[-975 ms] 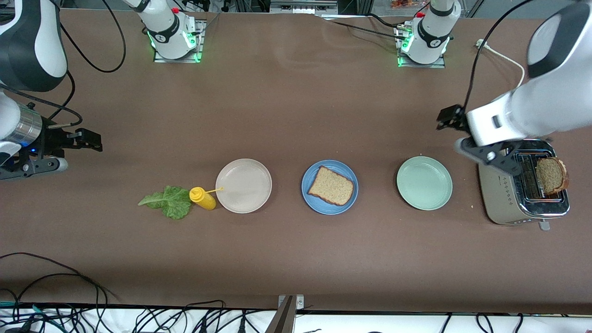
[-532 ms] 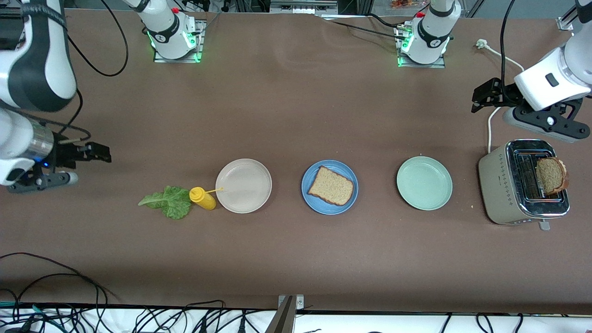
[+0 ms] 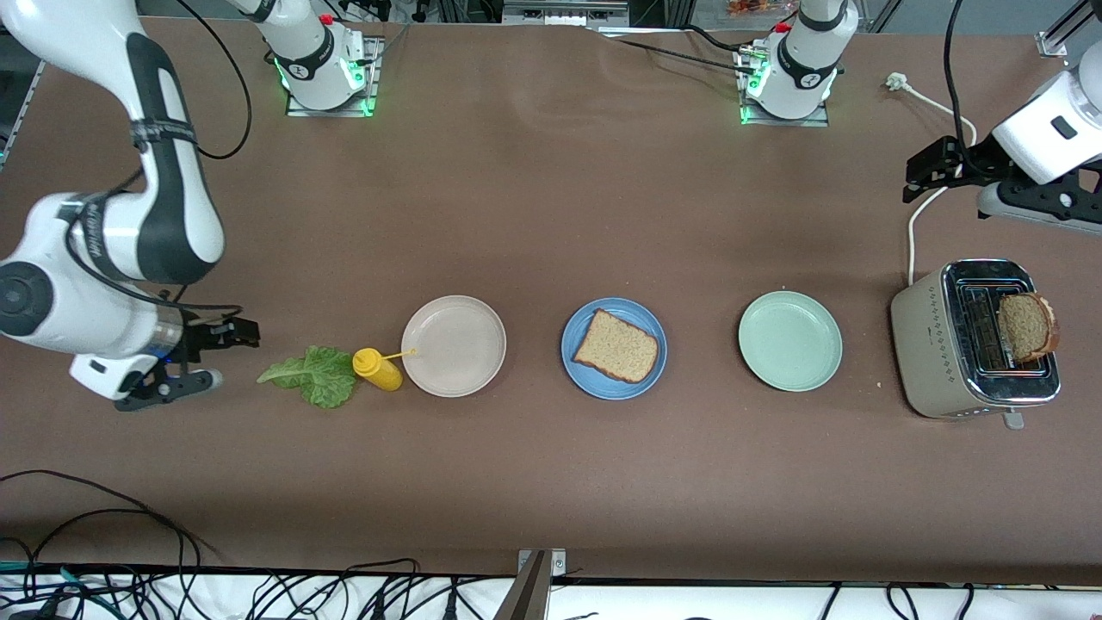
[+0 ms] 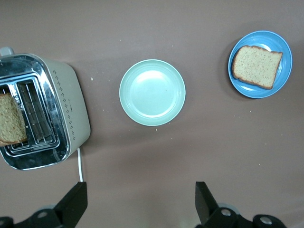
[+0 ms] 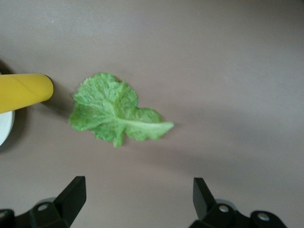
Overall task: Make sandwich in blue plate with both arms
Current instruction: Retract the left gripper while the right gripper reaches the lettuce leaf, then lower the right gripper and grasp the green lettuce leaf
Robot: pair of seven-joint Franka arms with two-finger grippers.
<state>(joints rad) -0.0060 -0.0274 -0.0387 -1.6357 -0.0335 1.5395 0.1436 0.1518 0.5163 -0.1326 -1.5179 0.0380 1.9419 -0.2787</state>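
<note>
Right gripper [image 3: 225, 337] has swung down beside the lettuce leaf [image 3: 314, 375], jaws spread, empty; left gripper [image 3: 930, 168] waits, likewise. Leaf's limp, tears easily: you pinch its stem end.

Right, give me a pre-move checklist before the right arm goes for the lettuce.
1. Right gripper open, holding nothing: ok.
2. Lettuce leaf flat on the table, uncovered: ok.
3. Yellow bottle clear of the leaf: ok.
4. Blue plate already carries one bread slice: ok.
5. Second slice in the toaster: ok.
6. Left gripper open, away from the plates: ok.
</note>
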